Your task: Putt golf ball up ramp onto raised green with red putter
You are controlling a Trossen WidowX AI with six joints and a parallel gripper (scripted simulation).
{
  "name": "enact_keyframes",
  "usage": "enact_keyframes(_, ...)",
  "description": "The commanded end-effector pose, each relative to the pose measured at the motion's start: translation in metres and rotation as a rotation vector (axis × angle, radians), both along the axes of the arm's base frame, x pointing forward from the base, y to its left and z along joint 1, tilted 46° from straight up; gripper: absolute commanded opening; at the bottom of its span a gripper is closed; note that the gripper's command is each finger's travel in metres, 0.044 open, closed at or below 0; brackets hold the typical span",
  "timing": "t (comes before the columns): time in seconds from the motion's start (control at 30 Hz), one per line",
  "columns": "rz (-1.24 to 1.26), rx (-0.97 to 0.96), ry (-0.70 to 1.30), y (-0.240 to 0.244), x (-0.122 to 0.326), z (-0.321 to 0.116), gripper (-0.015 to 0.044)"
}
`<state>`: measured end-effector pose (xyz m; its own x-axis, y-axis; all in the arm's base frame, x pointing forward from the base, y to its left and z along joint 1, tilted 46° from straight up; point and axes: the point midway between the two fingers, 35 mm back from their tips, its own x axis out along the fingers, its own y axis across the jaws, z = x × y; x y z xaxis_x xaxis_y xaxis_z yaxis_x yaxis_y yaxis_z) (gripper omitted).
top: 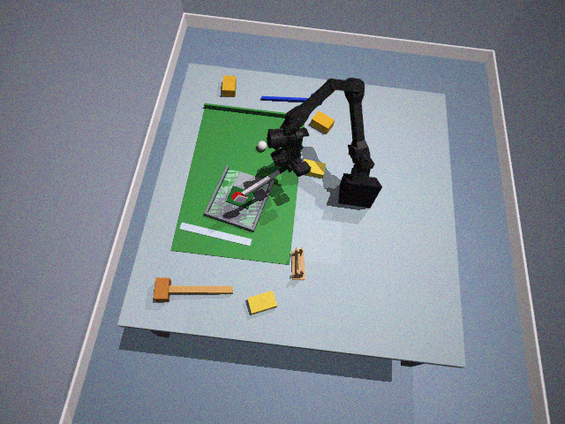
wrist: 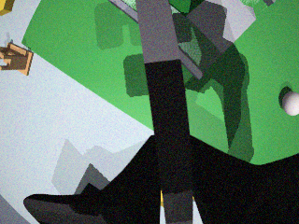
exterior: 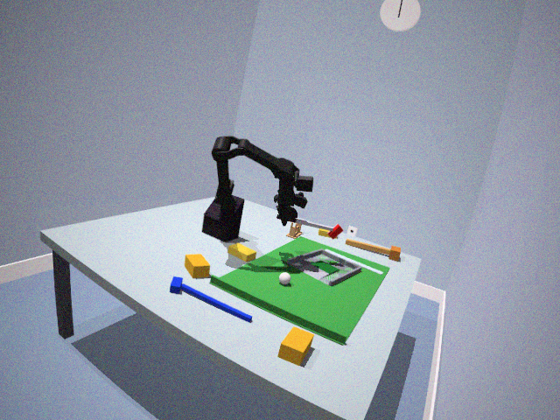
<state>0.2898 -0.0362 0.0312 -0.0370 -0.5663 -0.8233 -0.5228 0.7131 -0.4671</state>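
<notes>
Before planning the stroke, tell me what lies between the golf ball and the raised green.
In the top view, green mat, then the ramp's sloped surface; no loose object lies between ball and green.

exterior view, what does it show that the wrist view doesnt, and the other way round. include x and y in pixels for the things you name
only exterior: the putter's red head (top: 237, 196) (exterior: 335, 231), the blue club (top: 285, 98) (exterior: 217, 302), the orange mallet (top: 200, 290) (exterior: 368, 248) and a white disc (exterior: 400, 16) on the wall

only wrist: the putter's black grip (top: 280, 172) (wrist: 168, 107) up close

both: the putter's grey shaft (top: 258, 185) (exterior: 316, 224) (wrist: 161, 42), the golf ball (top: 261, 146) (exterior: 284, 278) (wrist: 291, 104), the green mat (top: 192, 182) (exterior: 316, 307) (wrist: 271, 135) and the wooden stand (top: 298, 272) (exterior: 295, 234) (wrist: 25, 61)
</notes>
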Motion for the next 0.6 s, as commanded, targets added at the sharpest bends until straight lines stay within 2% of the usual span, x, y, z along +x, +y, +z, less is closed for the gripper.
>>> enact_keyframes(0.0,-0.110,-0.029,-0.077,-0.020,-0.009,0.022,0.0000)
enact_keyframes(0.57,-0.505,-0.153,-0.357,-0.087,-0.057,0.093,0.0000)
